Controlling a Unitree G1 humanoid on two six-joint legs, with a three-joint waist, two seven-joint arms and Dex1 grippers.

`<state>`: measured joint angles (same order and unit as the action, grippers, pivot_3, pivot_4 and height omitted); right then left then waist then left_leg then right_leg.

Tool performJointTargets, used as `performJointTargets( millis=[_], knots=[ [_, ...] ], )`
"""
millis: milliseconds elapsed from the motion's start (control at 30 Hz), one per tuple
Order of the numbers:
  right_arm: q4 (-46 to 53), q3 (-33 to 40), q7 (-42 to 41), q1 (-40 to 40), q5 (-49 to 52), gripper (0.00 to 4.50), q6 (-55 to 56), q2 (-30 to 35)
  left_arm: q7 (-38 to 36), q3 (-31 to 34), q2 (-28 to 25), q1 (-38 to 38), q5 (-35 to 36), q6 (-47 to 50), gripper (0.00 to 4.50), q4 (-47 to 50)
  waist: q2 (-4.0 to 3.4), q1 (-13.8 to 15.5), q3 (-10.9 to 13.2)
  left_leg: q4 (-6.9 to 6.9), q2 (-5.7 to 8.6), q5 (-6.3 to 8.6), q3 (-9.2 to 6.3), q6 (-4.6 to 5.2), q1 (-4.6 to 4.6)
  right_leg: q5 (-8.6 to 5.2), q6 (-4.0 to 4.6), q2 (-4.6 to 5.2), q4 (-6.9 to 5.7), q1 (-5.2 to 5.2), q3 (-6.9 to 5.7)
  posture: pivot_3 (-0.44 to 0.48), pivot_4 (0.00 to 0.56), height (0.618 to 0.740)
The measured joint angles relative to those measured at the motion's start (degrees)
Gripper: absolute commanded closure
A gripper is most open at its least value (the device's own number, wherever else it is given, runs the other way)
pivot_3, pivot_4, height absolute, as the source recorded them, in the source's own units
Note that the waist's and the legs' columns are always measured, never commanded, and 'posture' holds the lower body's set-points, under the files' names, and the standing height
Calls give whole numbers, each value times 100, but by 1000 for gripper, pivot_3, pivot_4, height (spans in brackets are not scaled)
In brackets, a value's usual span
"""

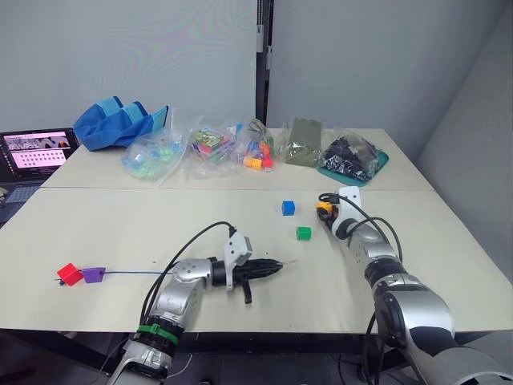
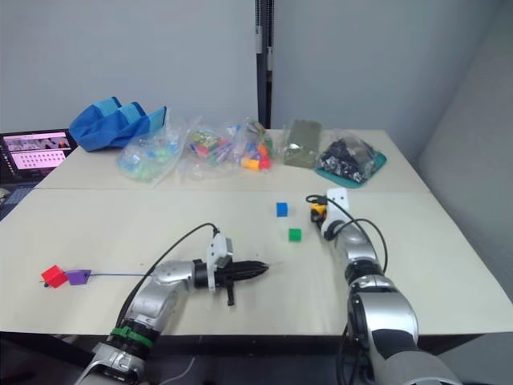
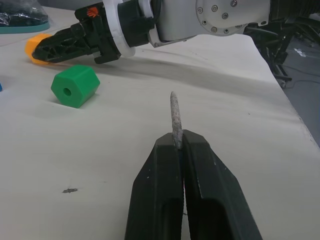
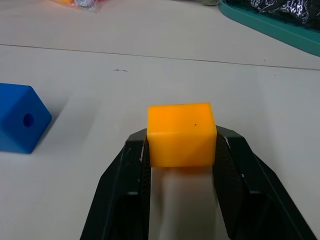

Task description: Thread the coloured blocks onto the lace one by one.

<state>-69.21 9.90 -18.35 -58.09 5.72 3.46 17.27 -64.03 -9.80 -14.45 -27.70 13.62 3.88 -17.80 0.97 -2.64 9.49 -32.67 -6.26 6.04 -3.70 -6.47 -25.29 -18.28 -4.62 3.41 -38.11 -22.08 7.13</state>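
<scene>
Lace tip pinched in the left gripper, yellow-orange block clamped in the right.

The left gripper (image 3: pixel 176 145) lies low on the smooth, pale tabletop (image 1: pixel 120 233), its black fingers pressed together on the lace (image 1: pixel 128 272), whose stiff, rough, greyish tip (image 3: pixel 175 117) juts out past them; the thin dark cord runs back to the red block (image 1: pixel 69 274) and purple block (image 1: pixel 94 275), already strung and touching each other near the tabletop's left edge. The right gripper (image 4: pixel 181 145) squeezes the glossy yellow-orange block (image 4: pixel 181 134) between its ridged fingers. The green block (image 3: pixel 75 86), faceted with a round bore, and the blue block (image 4: pixel 19 117) sit loose, near the right gripper. Crinkled clear bags (image 1: pixel 208 148) of toy pieces line the far side.
</scene>
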Motion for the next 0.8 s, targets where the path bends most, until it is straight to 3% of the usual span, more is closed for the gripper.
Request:
performJointTargets(
  millis=[167,300,467,633,800],
  knots=[
    [517,64,-159,298,62,3331,14,42,2,-32,8,39,0,-1,4500,0,0,12,0,0,0,0,0,0,0,0,0,0,0,0,-1,0,150,740],
    [3889,193,-333,2160,714,3331,-1142,93,-71,-25,-65,47,2,-51,4500,-120,-8,82,-1,1,0,0,-7,0,-8,-4,-3,0,3,-2,-3,0,150,740],
    [7803,130,190,4180,1375,3331,-3026,-104,-249,-3,-93,-55,5,-250,4500,-440,-11,61,-2,-2,0,0,-7,0,-6,-4,-1,-2,-6,-5,-2,0,150,740],
    [9963,-208,942,5316,1719,3331,-4457,-519,-481,25,-122,-220,14,-378,4500,-752,-10,29,-2,-5,0,1,-7,0,-6,-4,-1,-1,-6,-4,-1,0,150,740],
    [10677,-508,1480,5756,1823,3331,-5344,-892,-690,44,-141,-380,16,-498,4500,-1031,-9,30,-3,-5,0,1,-8,0,-7,-4,-1,-1,-5,-4,-1,0,150,740]
  ],
)
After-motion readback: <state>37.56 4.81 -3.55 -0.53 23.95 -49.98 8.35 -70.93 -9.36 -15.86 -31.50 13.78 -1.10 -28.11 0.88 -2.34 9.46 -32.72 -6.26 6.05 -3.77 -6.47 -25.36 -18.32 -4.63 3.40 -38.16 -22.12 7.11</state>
